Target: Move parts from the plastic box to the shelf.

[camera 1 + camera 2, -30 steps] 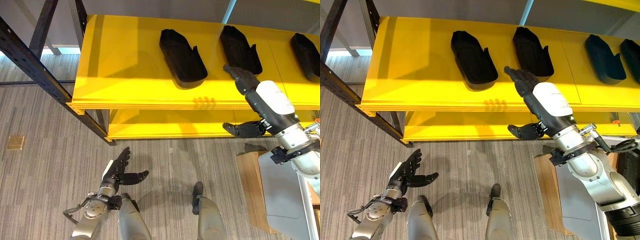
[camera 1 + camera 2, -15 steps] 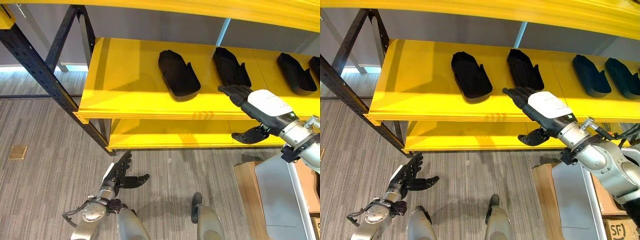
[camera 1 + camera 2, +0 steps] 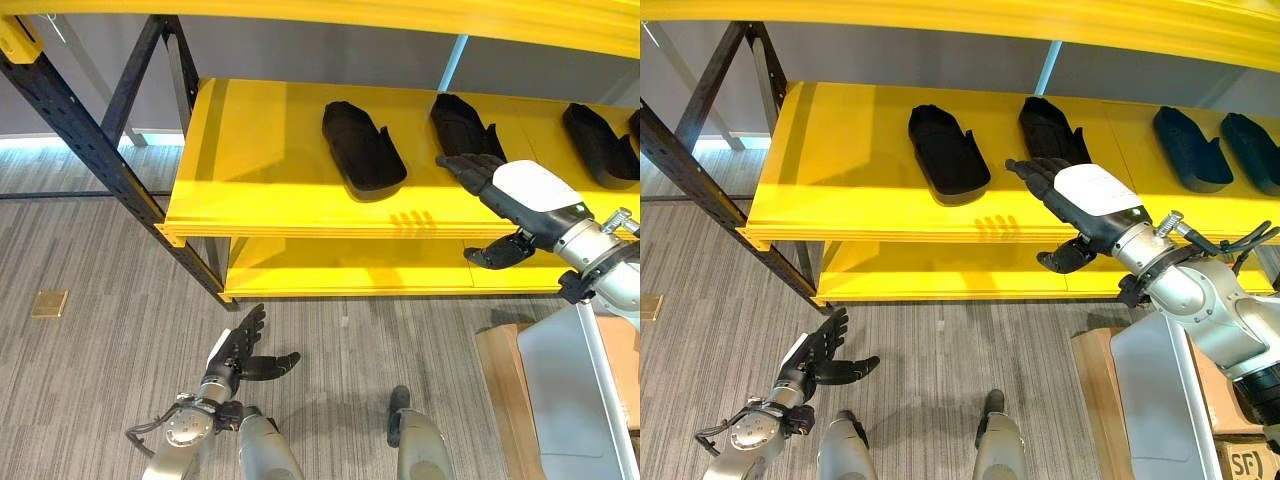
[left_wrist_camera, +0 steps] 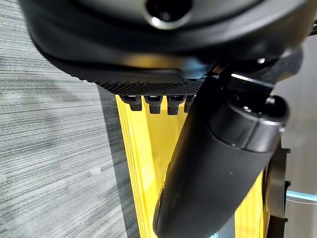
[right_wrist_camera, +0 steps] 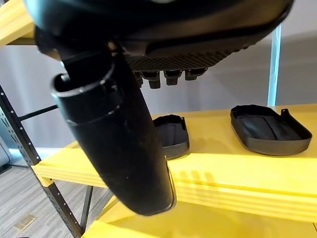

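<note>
You are looking at the right hand (image 3: 497, 184) reaching over the yellow shelf (image 3: 270, 150): a second ago its fingers were reaching over the shelf right beside the second black part (image 3: 464, 128), and now they are still there, the hand having barely moved. The head camera has also tipped up in that time, so the whole scene has shifted; the parts themselves are lying where they were. The right hand's fingers are stretched out straight and holding nothing, with the thumb hanging below the front lip. I judge that the hand is still shifting into place beside this part.

That part is lying flat on the shelf, just beyond the fingertips (image 3: 447, 161) and apart from them. Another part (image 3: 362, 147) is resting to its left, and more parts (image 3: 1185, 148) are lying further right along the same shelf.

Your left hand (image 3: 240, 351) is hanging low over the grey floor (image 3: 90, 330), fingers spread and empty.
</note>
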Robot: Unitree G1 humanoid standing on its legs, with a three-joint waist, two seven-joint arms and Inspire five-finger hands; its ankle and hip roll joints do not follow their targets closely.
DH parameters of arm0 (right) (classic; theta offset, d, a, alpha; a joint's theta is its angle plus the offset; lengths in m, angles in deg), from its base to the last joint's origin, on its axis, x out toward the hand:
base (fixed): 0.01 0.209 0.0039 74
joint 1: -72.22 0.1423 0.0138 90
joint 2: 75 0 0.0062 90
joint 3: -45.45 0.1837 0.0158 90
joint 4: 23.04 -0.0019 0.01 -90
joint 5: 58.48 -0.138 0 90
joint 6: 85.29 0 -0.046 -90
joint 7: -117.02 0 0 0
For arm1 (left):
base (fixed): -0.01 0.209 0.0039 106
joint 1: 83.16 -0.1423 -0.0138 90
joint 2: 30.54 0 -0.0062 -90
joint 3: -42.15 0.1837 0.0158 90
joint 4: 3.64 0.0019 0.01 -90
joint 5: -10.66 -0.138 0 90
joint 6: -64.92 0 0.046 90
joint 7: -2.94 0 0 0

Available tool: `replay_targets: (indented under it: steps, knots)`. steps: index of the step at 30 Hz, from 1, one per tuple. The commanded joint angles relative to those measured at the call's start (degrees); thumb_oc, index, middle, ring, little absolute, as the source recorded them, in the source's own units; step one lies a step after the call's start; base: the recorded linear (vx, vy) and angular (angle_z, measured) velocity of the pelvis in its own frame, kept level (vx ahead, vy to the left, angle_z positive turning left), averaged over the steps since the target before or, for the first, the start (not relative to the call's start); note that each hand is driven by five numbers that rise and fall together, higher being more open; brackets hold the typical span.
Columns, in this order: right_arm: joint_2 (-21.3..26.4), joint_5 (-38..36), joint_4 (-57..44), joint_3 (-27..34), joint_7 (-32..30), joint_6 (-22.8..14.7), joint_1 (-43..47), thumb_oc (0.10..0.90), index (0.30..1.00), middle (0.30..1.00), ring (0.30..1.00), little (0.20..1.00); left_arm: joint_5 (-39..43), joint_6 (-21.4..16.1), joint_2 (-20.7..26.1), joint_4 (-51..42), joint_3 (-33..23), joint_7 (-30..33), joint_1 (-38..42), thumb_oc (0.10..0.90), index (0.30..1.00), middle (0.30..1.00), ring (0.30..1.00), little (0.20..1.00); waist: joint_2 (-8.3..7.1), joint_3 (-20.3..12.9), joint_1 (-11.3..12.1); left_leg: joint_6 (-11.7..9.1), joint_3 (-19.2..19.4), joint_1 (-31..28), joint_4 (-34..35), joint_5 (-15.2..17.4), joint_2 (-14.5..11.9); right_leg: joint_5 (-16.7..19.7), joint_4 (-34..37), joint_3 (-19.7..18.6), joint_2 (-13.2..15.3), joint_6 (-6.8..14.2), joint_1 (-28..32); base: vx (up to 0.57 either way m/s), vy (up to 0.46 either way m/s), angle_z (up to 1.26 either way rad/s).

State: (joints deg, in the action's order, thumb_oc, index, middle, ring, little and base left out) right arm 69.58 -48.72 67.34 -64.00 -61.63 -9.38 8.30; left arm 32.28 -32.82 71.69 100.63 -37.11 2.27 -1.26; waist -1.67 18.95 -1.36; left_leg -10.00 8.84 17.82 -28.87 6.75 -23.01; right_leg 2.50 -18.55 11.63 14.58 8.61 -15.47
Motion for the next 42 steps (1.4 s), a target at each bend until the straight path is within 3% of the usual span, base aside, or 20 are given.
replay_targets:
  steps: [1,12,20,32,42]
  knots:
    - [0.43,0.76,0.06,1.55,-4.32,-0.22,10.51,0.9,1.0,1.0,1.0,1.0,-0.25,-4.7,2.37,-3.52,0.59,-0.95,1.77,0.9,1.0,1.0,1.0,1.0,-0.99,-1.85,1.9,-1.78,-2.42,1.68,5.65,-10.68,-1.97,-7.48,-8.32,-0.28,0.35,0.47,3.42,0.0,-0.003,0.05]
    - [-0.52,3.59,2.94,-3.04,-6.32,0.58,18.39,0.9,1.0,1.0,1.0,1.0,0.14,-4.86,3.21,-4.12,-0.05,-0.66,1.46,0.9,1.0,1.0,1.0,1.0,0.0,-0.92,2.87,-1.28,-2.72,2.92,5.29,-10.62,-1.46,-7.58,-9.7,-0.24,0.59,0.3,2.07,0.0,0.0,0.0]
    - [0.25,7.7,5.65,-13.56,-6.05,0.93,30.37,0.9,1.0,1.0,1.0,1.0,0.92,-4.99,5.41,-5.49,-0.25,-0.93,1.29,0.9,1.0,1.0,1.0,1.0,1.68,0.93,4.19,-0.95,-3.26,4.58,4.66,-10.83,-0.74,-7.87,-11.93,-0.32,1.39,0.19,0.09,-0.02,-0.001,0.04]
    - [-0.59,10.27,9.14,-22.43,-7.37,1.74,42.91,0.9,1.0,1.0,1.0,1.0,1.8,-5.18,7.23,-6.36,-1.48,-0.42,1.02,0.9,1.0,1.0,1.0,1.0,3.01,2.94,4.92,-0.68,-3.18,6.74,3.38,-10.64,-0.25,-8.3,-14.72,-1.38,2.14,0.02,-3.4,-0.02,-0.001,0.02]
    - [0.28,12.96,11.84,-24.7,-9.7,2.64,47.99,0.9,1.0,1.0,1.0,1.0,1.91,-5.55,8.37,-6.71,-3.13,0.24,0.14,0.9,1.0,1.0,1.0,1.0,3.66,4.04,5.23,-0.41,-3.21,8.62,3.22,-10.95,0.36,-8.41,-16.23,-1.91,2.4,-0.11,-5.97,0.0,-0.001,0.01]
